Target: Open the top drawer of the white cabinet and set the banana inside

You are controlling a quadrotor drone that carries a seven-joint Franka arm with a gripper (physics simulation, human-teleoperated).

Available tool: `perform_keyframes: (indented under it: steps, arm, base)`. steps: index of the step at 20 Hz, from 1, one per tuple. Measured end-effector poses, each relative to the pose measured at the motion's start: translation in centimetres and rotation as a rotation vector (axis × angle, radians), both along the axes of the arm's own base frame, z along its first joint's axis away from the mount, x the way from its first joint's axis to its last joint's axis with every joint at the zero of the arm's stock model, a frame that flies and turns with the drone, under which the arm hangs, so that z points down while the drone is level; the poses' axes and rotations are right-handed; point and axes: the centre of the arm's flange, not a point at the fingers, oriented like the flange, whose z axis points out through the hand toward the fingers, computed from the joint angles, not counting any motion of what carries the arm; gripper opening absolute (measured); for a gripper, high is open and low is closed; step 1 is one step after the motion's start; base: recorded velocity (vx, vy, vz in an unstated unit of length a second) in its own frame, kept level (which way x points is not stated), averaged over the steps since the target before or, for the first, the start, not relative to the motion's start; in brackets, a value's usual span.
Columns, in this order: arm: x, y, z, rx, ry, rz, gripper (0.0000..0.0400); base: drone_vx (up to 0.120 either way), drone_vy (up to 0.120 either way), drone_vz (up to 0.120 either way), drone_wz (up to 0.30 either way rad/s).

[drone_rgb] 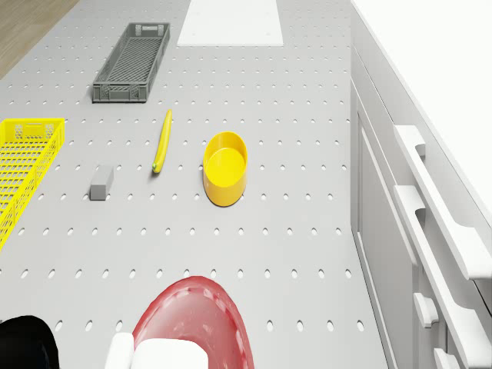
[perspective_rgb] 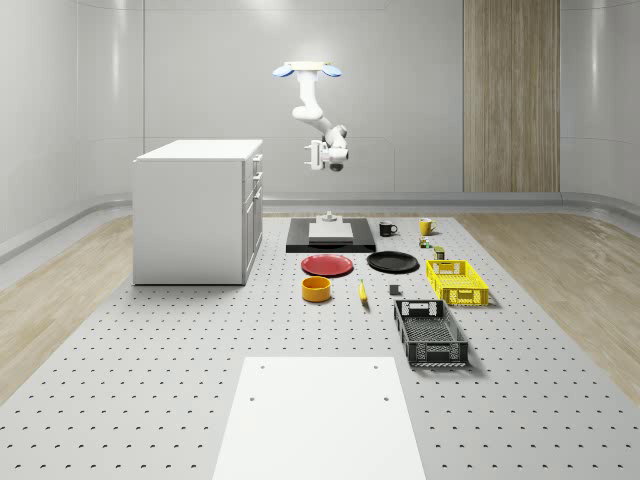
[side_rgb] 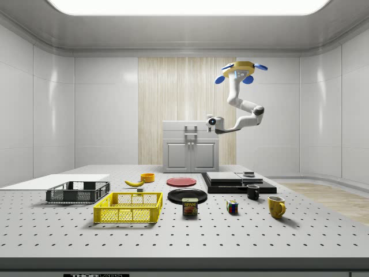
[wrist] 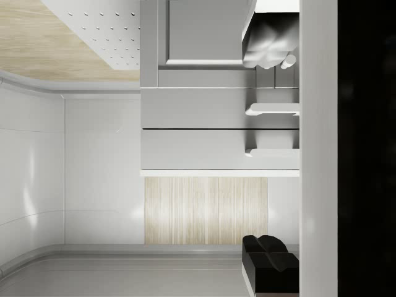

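The drone (perspective_rgb: pixel 307 70) is hovering high above the perforated table (perspective_rgb: pixel 150 380), over the black platform (perspective_rgb: pixel 330 237) and off to the drawer side of the white cabinet (perspective_rgb: pixel 195 212). Its white arm is hanging down in a bend, carrying the gripper (perspective_rgb: pixel 313 158) level with the cabinet's top edge and apart from the drawer fronts; in the side view the gripper (side_rgb: pixel 191 132) is sitting in front of the cabinet's upper part. Whether the fingers are spread or pressed together cannot be told from these pictures. The top drawer (drone_rgb: pixel 430 181) is looking closed, its front lying flush with the ones beneath it, and its long white bar handle (drone_rgb: pixel 442 204) is running across the front, with nothing touching it. The banana (drone_rgb: pixel 162 141) is lying flat on the table as a thin, slightly curved yellow strip with a darker green tip at one end. It is resting just beside the yellow bowl (drone_rgb: pixel 225 167), between that bowl and a small gray block (drone_rgb: pixel 101 183), well apart from the cabinet. In the whole-scene view the banana (perspective_rgb: pixel 362 292) is lying in front of the red plate (perspective_rgb: pixel 327 265), with the gray crate (perspective_rgb: pixel 430 332) and the yellow basket (perspective_rgb: pixel 456 281) toward that view's right.
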Motion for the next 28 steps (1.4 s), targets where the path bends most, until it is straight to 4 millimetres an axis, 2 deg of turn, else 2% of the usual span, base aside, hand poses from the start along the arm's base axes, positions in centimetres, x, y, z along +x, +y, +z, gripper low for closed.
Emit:
perform_keyframes:
  steps: [3, 6, 11, 18, 22, 28]
  arm:
    - [0.0, 0.0, 0.0, 0.0, 0.0, 0.0, 0.04]
    - [0.0, 0.0, 0.0, 0.0, 0.0, 0.0, 0.04]
    - [0.0, 0.0, 0.0, 0.0, 0.0, 0.0, 0.04]
    - [0.0, 0.0, 0.0, 0.0, 0.0, 0.0, 0.04]
    - [0.0, 1.0, 0.0, 0.0, 0.0, 0.0, 0.04]
    - [0.0, 3.6, 0.0, 0.0, 0.0, 0.0, 0.04]
  base:
    - [0.12, -0.107, 0.0, 0.0]
    - [0.12, 0.0, 0.0, 0.0]
    - [0.12, -0.12, 0.0, 0.0]
    - [0.12, 0.0, 0.0, 0.0]
    - [0.0, 0.0, 0.0, 0.0]
    - [0.0, 0.0, 0.0, 0.0]
